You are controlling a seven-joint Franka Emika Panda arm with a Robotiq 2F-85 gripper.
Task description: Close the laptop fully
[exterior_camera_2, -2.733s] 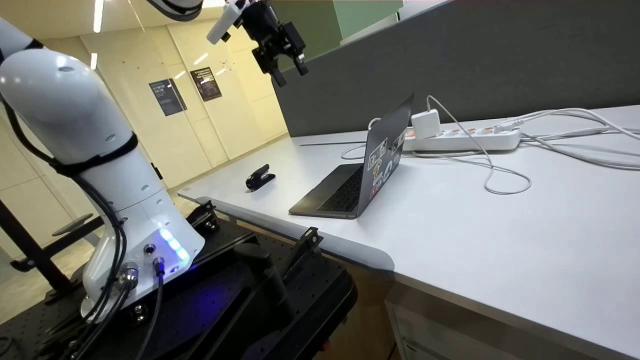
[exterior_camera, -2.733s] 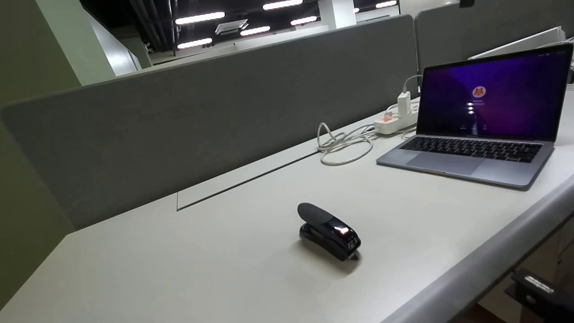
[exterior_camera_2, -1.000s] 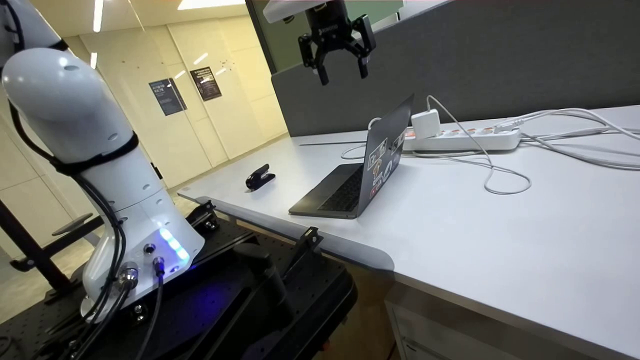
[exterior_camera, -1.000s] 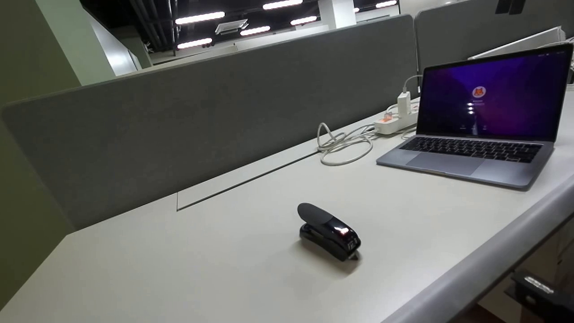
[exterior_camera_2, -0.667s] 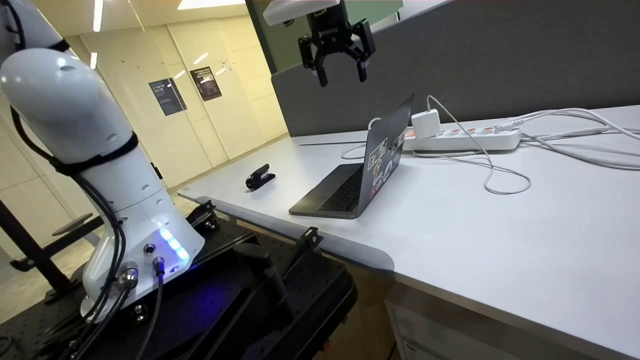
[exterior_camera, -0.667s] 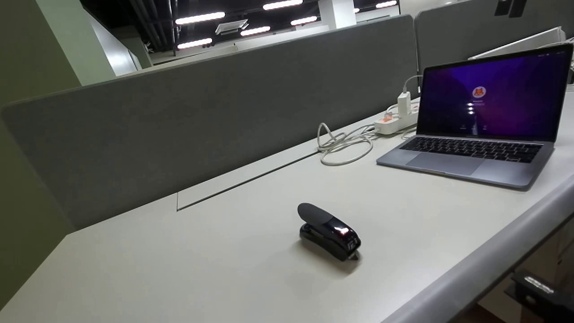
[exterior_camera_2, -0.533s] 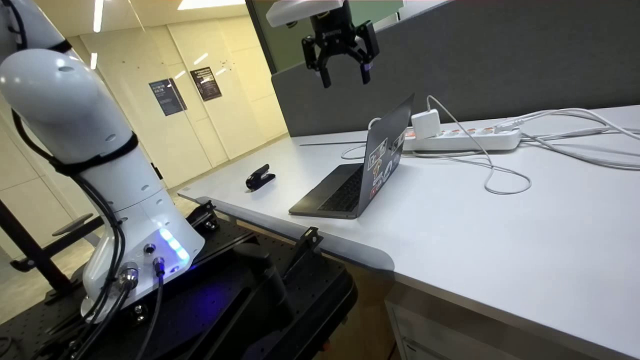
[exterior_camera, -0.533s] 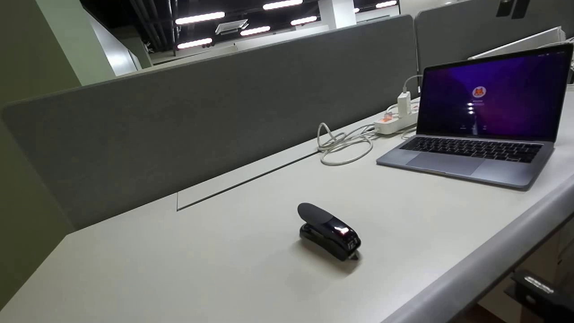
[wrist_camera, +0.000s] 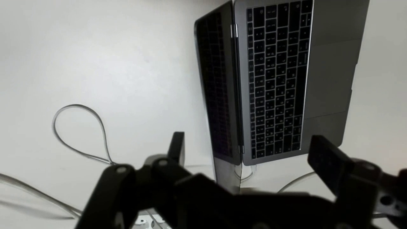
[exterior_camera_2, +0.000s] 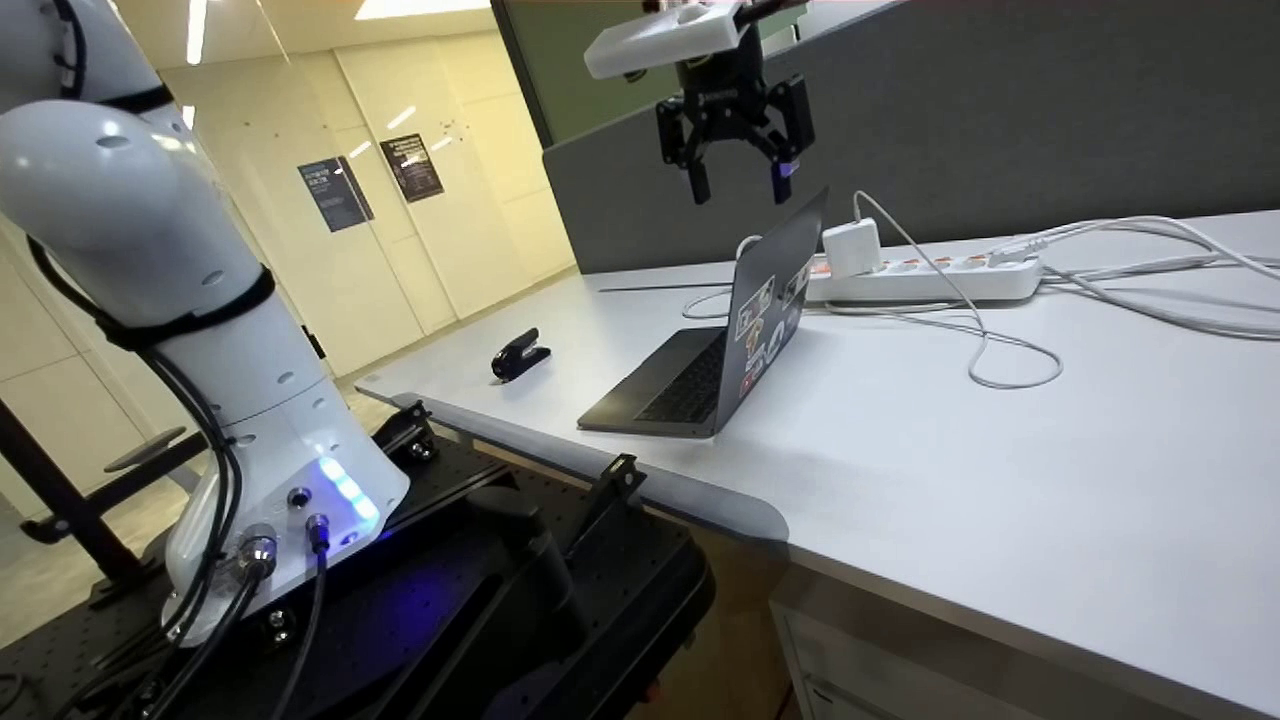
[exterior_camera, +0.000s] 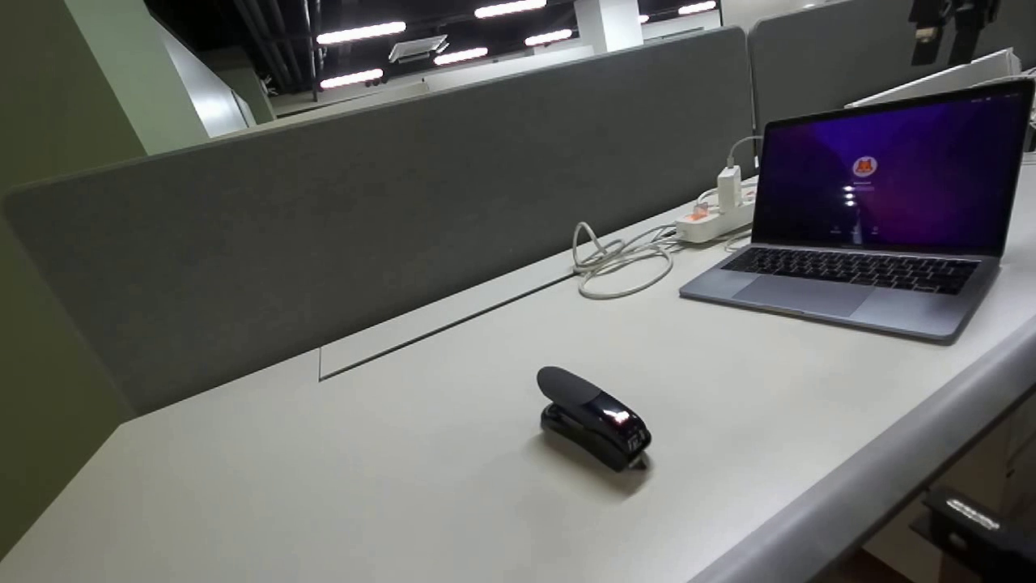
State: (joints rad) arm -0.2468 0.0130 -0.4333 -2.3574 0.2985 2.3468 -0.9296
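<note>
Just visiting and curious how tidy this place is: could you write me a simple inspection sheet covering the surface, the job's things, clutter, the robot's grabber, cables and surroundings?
Surface: pale desk, smooth-looking; fine scratches would be too small to tell.
Job's things: the laptop is open, its screen lit; not yet closed.
Clutter: a black stapler rests apart from the laptop.
Gripper: open, raised above the desk, not touching the laptop.
Held in it: nothing seen.
Cables: white cables loop loosely near a power strip, which has an adapter plugged in.
Surroundings: a grey partition runs along the desk; a white robot arm stands beside the desk; two posters hang on a far wall.
</note>
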